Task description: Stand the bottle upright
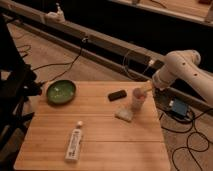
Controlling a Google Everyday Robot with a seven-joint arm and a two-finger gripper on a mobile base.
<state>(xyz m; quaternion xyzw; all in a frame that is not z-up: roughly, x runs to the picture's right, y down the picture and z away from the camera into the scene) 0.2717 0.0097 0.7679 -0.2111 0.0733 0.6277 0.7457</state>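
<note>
a pale wooden table of joined planks stands on tan carpet. black cables snake across the floor, and a small blue box lies on it near the table's right side. a long grey rail runs slantwise behind, with darkness beyond. a black frame stands at the left. the light is dim and warm.
</note>
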